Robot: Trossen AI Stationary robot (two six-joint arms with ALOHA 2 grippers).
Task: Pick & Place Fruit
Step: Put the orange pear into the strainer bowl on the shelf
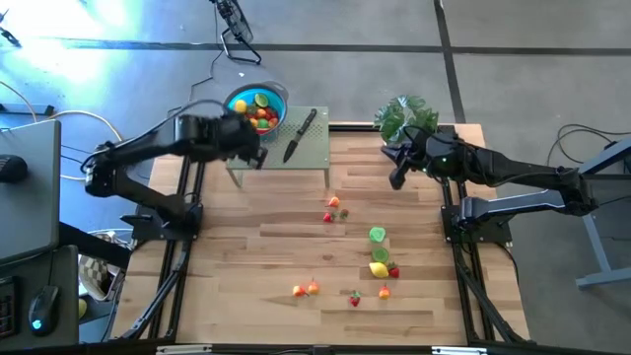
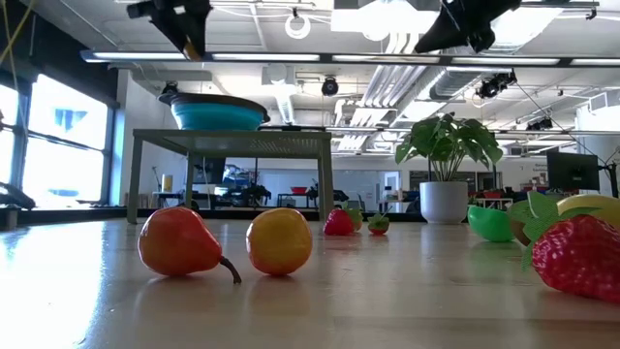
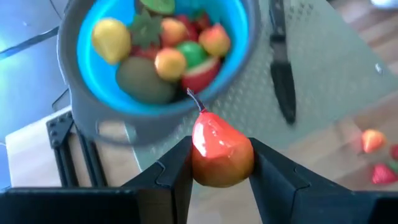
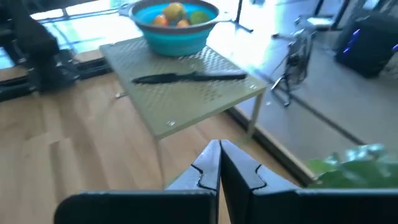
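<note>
I have the left hand reaching in over the near corner of the small green stand, just beside the blue bowl, with the arm stretched across from its side of the surface. Its fingers are partly closed around a red-orange toy pear, pinching it at both flanks, stem pointing toward the bowl. The pear looks glossy, red fading to orange at its base, with a thin dark stem.

My right hand hangs above the surface on the far side of the stand from the bowl, near the potted plant, fingers pressed together and holding nothing.

The bowl sits on the stand and already carries a heap of fruit: a yellow piece, a brown one, green, orange and red pieces. A black-handled knife lies on the stand beside the bowl.

More loose fruit lies on the surface well away from the bowl: three small red and orange-red pieces closest to the stand, then green and yellow pieces, and orange and red ones farthest out.
</note>
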